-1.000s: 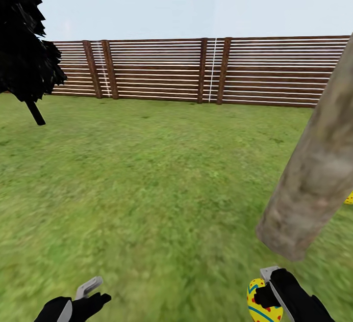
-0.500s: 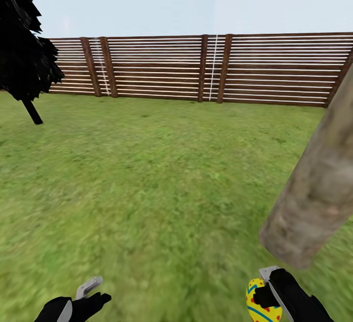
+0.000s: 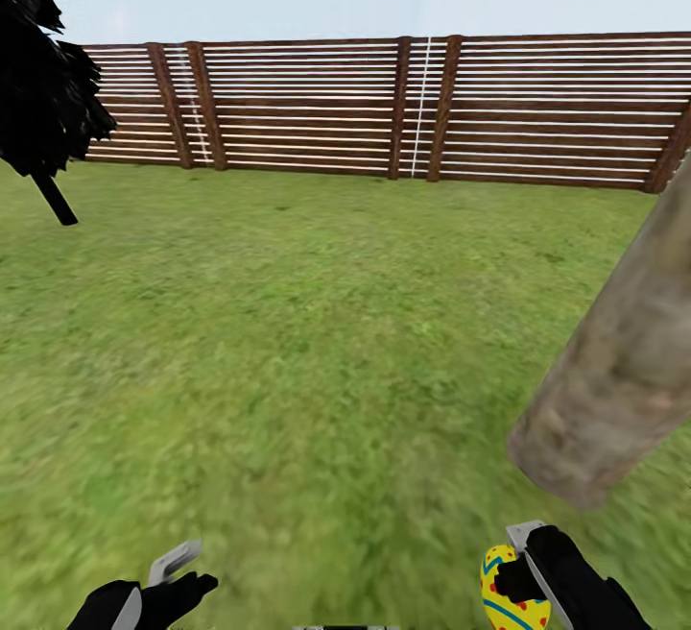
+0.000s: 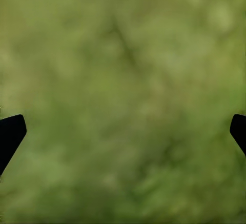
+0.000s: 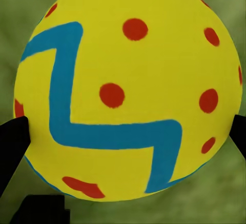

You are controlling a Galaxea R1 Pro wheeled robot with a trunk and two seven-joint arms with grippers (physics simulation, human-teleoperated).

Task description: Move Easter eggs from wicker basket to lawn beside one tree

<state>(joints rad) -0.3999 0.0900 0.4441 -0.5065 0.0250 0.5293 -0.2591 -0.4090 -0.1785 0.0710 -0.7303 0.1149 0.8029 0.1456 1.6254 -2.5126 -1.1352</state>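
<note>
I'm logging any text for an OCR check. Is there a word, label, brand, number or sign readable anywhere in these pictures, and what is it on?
None: no text can be read.
Easter egg in the right gripper: a blue zigzag band and red dots, no letters.
Fence: plain slats, no sign.
Tree trunk and left gripper: no markings.
</note>
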